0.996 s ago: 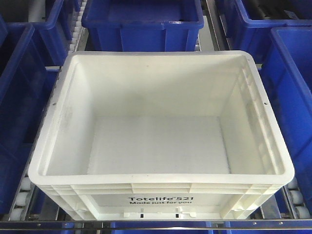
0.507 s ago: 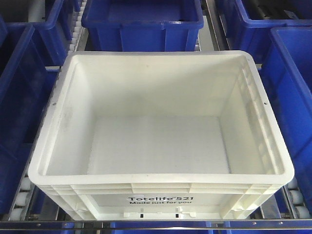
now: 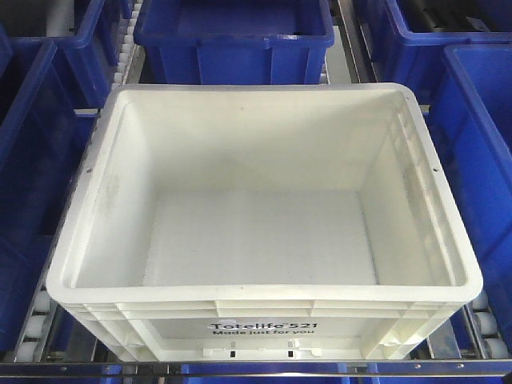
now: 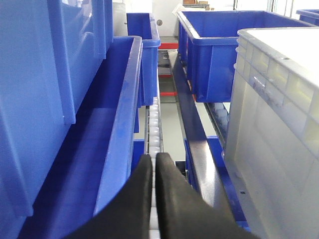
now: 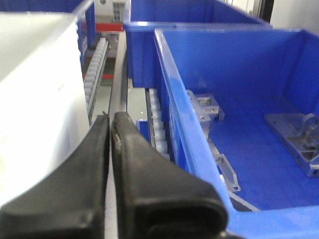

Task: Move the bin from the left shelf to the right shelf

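Roller shelving [image 3: 38, 320] packed with blue bins [image 3: 234, 32] on all sides. White bin [image 3: 256, 208] at frame centre in the front view, empty, print facing the lower edge. Left claw [image 4: 154, 162] pinched shut on nothing, low in its frame, in the gap left of the bin wall. Right claw [image 5: 109, 122] likewise shut and empty, between bin and blue neighbour. Best done by pressing both side walls evenly, then lifting level.

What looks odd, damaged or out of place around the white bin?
Nothing stands out. The white bin sits level on the rollers, empty and whole. Both grippers, left and right, are shut beside it.
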You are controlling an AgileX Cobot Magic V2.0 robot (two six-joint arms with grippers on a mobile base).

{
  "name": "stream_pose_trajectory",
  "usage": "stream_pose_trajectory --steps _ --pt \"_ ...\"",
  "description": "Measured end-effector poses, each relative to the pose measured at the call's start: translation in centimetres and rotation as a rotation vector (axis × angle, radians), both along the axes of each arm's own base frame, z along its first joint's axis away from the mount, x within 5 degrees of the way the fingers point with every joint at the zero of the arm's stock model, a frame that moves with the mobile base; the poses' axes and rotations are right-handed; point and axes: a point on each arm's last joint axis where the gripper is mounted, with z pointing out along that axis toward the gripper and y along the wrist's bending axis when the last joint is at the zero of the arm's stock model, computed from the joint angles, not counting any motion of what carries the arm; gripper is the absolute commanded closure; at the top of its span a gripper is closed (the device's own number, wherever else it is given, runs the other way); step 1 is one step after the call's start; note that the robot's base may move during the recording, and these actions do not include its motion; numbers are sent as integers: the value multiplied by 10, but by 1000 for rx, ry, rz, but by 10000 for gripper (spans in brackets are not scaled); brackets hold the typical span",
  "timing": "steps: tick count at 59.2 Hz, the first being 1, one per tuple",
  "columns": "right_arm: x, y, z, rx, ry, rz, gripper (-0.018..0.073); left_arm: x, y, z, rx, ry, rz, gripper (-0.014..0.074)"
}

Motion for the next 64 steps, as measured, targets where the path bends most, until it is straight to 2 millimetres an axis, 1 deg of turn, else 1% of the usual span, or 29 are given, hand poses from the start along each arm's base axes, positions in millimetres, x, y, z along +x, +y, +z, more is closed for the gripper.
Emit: stream_pose_trajectory --steps 64 --pt "0 0 1 -10 -27 0 567 0 0 0 1 1 0 603"
